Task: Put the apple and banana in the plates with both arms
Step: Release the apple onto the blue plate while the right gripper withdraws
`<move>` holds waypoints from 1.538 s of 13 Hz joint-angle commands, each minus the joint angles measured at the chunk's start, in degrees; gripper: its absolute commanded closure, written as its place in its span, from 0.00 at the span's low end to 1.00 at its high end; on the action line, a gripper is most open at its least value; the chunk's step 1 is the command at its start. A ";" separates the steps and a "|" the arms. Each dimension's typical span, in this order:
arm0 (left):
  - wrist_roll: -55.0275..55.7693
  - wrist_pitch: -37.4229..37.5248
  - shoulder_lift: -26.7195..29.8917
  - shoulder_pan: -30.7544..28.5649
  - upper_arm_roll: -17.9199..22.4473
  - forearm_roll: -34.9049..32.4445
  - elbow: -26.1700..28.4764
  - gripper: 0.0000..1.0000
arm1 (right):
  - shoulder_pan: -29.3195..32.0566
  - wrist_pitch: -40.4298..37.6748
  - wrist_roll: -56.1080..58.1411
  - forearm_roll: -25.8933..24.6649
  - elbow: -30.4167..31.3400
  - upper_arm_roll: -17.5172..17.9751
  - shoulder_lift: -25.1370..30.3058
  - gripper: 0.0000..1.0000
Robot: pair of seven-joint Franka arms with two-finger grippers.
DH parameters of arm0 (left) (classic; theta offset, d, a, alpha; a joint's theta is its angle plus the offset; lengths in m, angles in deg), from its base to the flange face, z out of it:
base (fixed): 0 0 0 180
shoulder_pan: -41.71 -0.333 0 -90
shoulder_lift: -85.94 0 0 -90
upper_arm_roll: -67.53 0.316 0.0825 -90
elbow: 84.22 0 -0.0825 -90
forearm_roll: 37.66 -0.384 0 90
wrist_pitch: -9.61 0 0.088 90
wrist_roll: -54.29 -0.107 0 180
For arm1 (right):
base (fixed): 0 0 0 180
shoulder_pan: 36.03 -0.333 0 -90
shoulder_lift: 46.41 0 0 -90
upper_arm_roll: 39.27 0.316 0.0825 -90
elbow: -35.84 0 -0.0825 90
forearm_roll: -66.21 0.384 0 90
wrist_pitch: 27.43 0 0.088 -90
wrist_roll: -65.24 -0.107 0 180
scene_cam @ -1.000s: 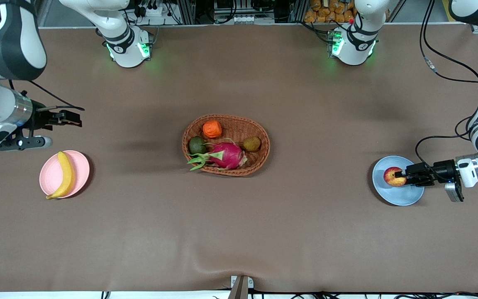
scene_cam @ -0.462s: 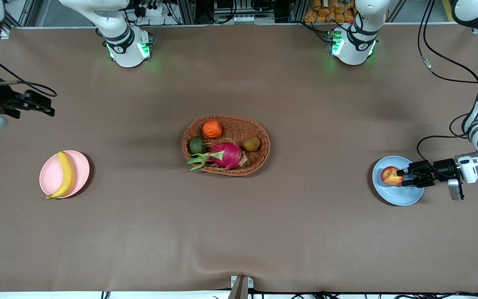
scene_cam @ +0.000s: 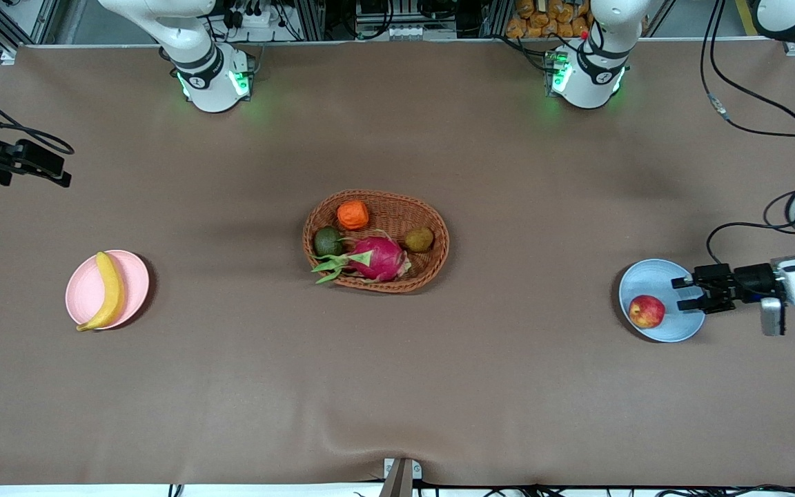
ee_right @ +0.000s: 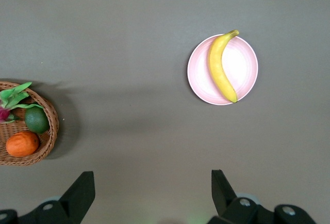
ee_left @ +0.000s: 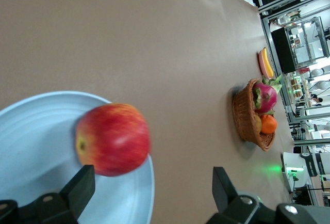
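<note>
Front view: apple (scene_cam: 646, 311) in blue plate (scene_cam: 653, 276), banana (scene_cam: 109, 290) in pink plate (scene_cam: 83, 293); both grippers wide open, empty.

A small red apple with yellowish patches (scene_cam: 646, 311) lies in the pale blue round plastic plate (scene_cam: 648, 277) toward the left arm's end of the brown worktop (scene_cam: 397, 386). The left gripper (scene_cam: 682, 294) hangs over that plate's rim, jaws apart, clear of the apple. A long curved yellow banana (scene_cam: 109, 290) lies across the pale pink round plate (scene_cam: 83, 297) toward the right arm's end. The right gripper (scene_cam: 58, 174) hangs near the worktop's edge, jaws apart. Between the plates stands a brown wicker oval basket (scene_cam: 432, 270) of fruit.
</note>
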 commanded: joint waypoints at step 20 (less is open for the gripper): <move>66.27 11.38 33.62 0.99 -28.05 -44.62 -4.81 0.00 | 0.81 2.39 -0.78 -1.01 -1.36 0.44 0.35 0.00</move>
